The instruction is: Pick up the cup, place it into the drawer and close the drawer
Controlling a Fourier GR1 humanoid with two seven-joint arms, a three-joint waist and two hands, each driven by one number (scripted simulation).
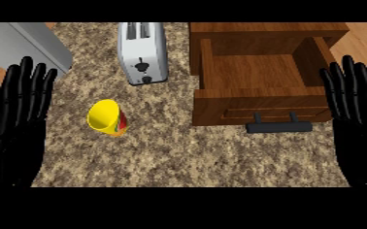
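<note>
A yellow cup with a red and green band stands on the speckled counter, left of centre. To its right a wooden drawer stands pulled open and bare inside, with a black handle on its front. My left hand rests open at the left edge, fingers up, a little left of the cup and apart from it. My right hand rests open at the right edge, beside the drawer's right side.
A silver toaster stands at the back, above the cup. A grey appliance corner shows at the back left. The wooden cabinet behind the drawer fills the back right.
</note>
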